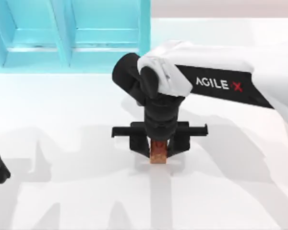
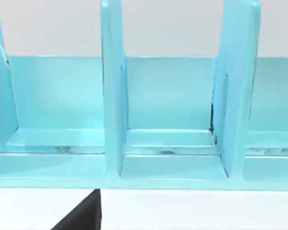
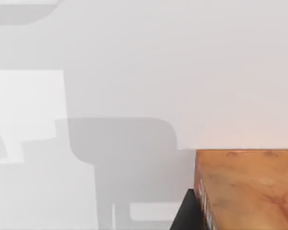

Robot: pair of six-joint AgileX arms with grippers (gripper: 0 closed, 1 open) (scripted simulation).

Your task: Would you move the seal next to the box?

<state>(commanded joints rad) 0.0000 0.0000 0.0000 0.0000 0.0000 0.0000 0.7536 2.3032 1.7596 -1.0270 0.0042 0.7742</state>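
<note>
Seal point(image 1: 158, 154) mid-table, clamped in right gripper point(image 1: 158, 149) jaws — box point(image 1: 69, 33) at table's back; left gripper state unclear.

The lettering "AGILE X", white with a red X, is borne on the black panel of the right arm point(image 1: 221, 85) in the top view; no other text is legible.

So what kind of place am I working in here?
Looks like a rendered tabletop test scene, not a real room: a bare white table, a turquoise compartmented box at its far side, and the right pincer closed around the small reddish-brown seal.
</note>
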